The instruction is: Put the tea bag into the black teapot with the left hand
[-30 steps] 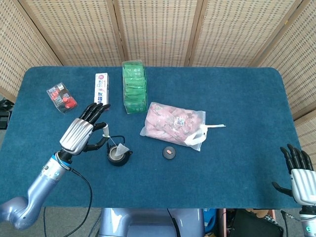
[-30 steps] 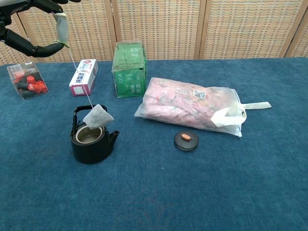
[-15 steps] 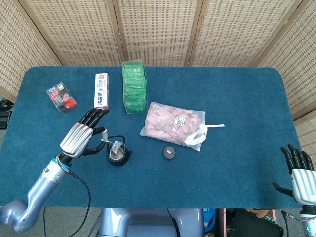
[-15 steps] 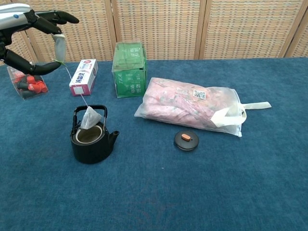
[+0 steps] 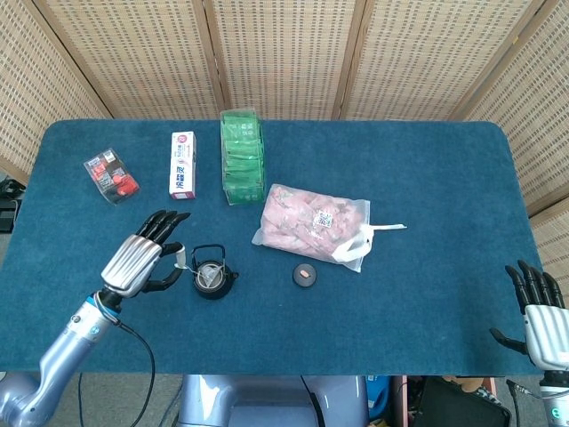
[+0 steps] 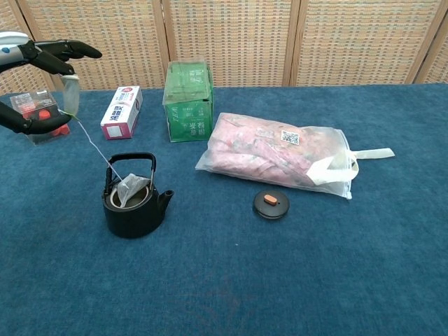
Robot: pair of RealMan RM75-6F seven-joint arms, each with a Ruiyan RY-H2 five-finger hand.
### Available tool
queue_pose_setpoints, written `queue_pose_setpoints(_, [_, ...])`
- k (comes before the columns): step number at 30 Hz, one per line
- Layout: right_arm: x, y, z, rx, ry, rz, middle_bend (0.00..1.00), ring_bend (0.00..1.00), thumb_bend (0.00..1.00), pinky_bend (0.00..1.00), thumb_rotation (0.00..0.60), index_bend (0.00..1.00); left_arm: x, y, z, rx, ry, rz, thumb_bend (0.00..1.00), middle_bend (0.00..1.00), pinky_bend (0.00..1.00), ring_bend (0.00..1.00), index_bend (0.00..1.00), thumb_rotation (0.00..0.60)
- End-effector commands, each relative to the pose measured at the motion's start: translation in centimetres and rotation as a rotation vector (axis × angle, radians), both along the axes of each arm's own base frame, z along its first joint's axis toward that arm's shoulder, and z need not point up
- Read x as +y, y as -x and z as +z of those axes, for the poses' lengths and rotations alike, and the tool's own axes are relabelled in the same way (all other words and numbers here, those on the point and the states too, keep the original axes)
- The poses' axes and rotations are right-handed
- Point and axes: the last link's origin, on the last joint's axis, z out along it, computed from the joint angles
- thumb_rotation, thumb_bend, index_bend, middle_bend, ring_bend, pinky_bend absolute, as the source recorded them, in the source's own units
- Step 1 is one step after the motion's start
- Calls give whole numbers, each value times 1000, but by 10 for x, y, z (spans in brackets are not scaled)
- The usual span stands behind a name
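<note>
The black teapot (image 6: 133, 204) (image 5: 212, 278) stands open on the blue table, left of centre. The tea bag (image 6: 131, 190) hangs partly inside its mouth, its top corner still above the rim. A thin string runs from it up and left to the paper tag (image 6: 71, 96), which my left hand (image 6: 38, 84) (image 5: 142, 260) pinches between thumb and a finger, left of and above the pot. The teapot's lid (image 6: 270, 204) (image 5: 304, 275) lies on the table to the right. My right hand (image 5: 539, 307) hovers by the table's front right edge, fingers spread, holding nothing.
A clear bag of pink floral cloth lies right of centre. At the back stand a green box (image 6: 187, 100), a white carton (image 6: 120, 112) and a clear box of red items (image 6: 35, 112). Wicker screens close off the back.
My left hand has lowered and drawn left. The tea bag has dropped from above the teapot's rim down into its mouth. The right hand has not moved.
</note>
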Motion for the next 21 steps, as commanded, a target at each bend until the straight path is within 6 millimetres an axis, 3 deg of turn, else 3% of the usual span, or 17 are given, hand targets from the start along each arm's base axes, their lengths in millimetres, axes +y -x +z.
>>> queue_pose_setpoints(1, [0,0,0,0,-1,0,25,0,61,0,600,0,-3,5,1,21,-17,10,428,69,0,0,657,600])
queue_pose_setpoints(13, [1,0,0,-1,0,0,25,0,61,0,600,0,-17,34,-13,135,-55,71,428,68,0,0,657,600])
queue_pose_setpoints(21, [2,0,1,-1,2,2,25,0,61,0,600,0,-26,47,-23,199,-39,111,428,12,0,0,635,600])
